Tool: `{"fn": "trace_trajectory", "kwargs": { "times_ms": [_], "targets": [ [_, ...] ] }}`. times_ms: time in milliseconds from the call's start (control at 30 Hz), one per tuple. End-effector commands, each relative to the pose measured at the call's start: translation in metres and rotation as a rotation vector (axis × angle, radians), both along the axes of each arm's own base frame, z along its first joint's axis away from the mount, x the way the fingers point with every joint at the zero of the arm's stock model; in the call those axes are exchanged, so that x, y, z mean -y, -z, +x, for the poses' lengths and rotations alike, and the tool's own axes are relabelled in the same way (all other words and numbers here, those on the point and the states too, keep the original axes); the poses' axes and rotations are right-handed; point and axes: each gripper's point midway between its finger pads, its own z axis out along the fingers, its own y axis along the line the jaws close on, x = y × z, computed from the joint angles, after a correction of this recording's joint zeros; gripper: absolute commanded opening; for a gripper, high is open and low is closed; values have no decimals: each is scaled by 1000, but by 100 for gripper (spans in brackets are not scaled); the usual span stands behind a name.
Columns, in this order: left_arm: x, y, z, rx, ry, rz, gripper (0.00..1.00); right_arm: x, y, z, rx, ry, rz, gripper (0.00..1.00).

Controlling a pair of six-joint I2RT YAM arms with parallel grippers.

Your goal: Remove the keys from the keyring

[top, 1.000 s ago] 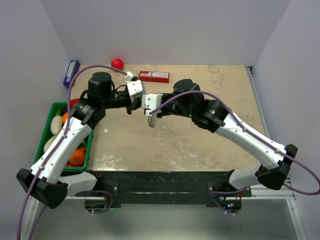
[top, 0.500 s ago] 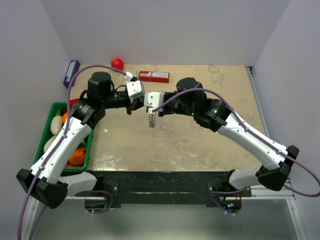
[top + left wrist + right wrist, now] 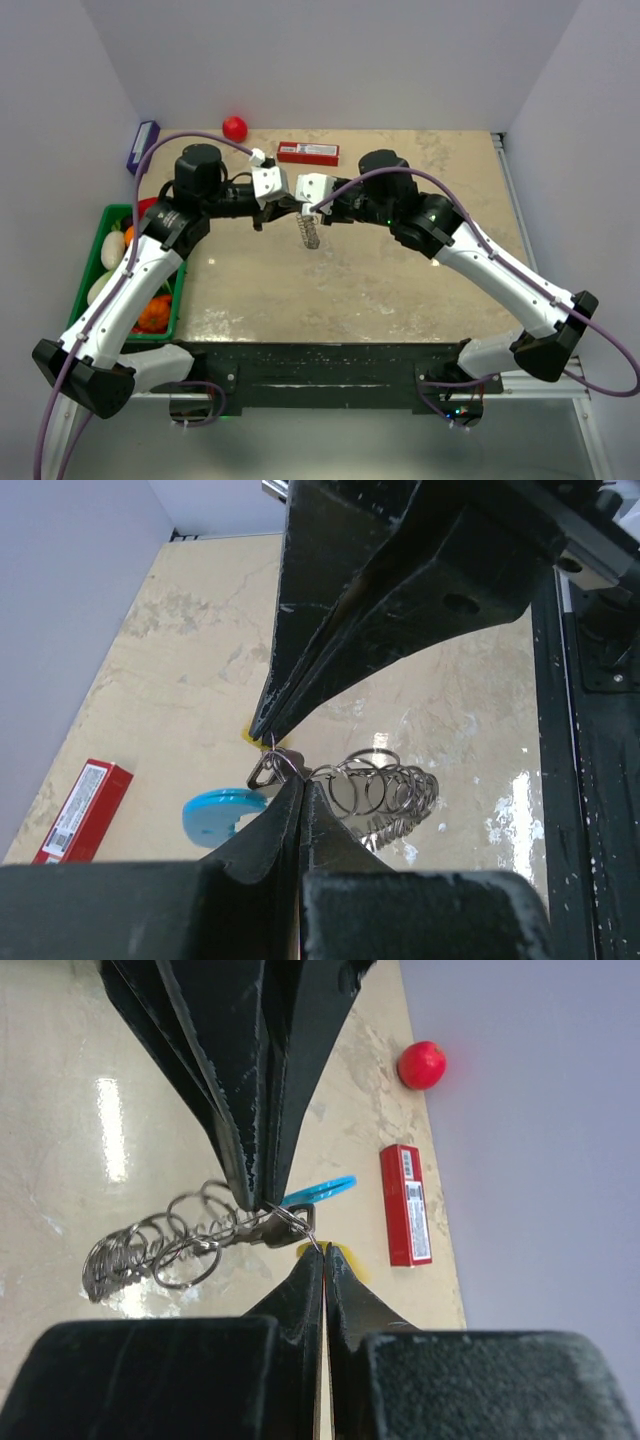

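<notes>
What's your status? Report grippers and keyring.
Left gripper, right gripper shut on keyring, chain hanging. Yellow key at the pinch. Nothing in the way.

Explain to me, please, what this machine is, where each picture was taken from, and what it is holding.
These are two robot arms bolted at the near edge of a table. The wide picture looks down from above and behind them; the other two come from a camera on each wrist, so the black wedges at the bottom are that arm's own fingers. The left end effector and right end effector are both closed, tip to tip above the table, pinching one end of the keyring, a hanging bunch of silvery rings with a light-blue tag. A small yellow piece sits right at the right one's tips. On the table lie a red box and a red ball; a green bin of colourful items stands at the left.
</notes>
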Motion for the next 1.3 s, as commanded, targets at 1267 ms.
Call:
{"fn": "trace_trajectory", "kwargs": {
  "times_ms": [1267],
  "targets": [
    [7,-27,-11,41,44,-66,0,5,-32,-21,45,-106,33,0]
  ]
}}
